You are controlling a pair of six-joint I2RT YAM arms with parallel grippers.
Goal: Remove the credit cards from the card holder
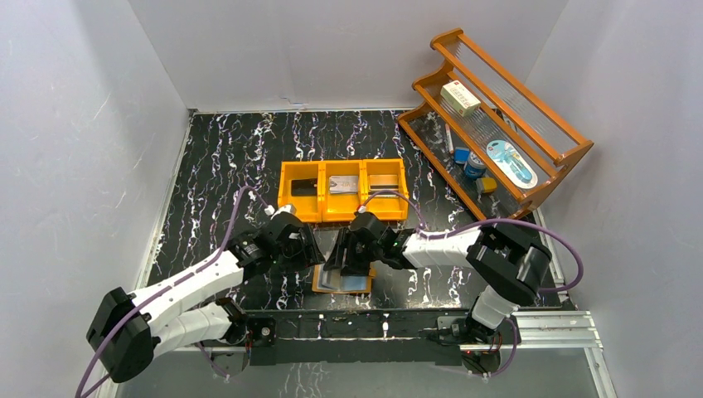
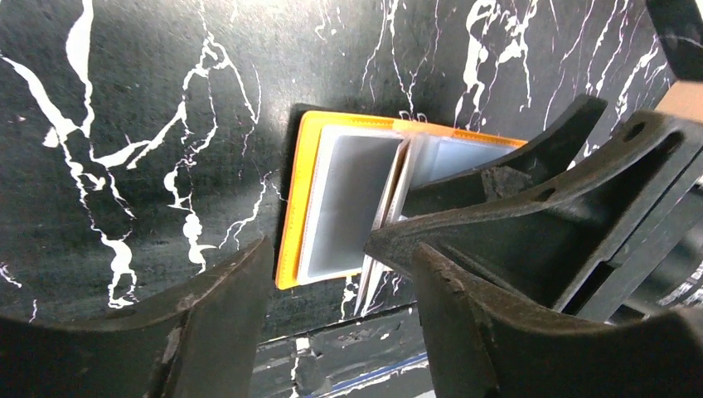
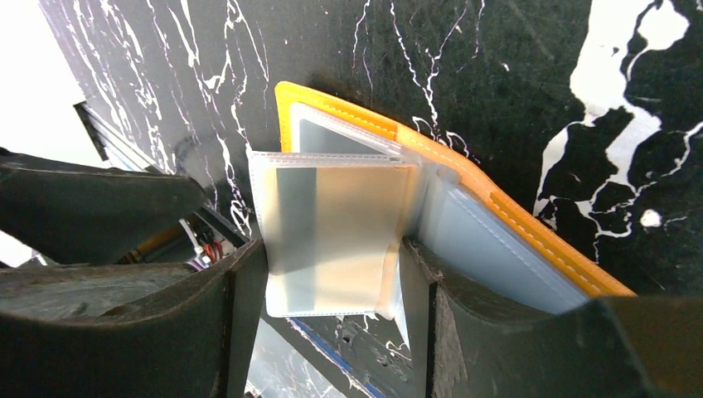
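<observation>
readable text: none in any view.
white box on the wooden rack: red mark and rows of print, too small to read.
card holder: no lettering visible on its sleeves.

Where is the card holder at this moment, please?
In the top external view the card holder lies open on the table, near the front edge and about the middle, just in front of the orange bin, under the right gripper.
</observation>
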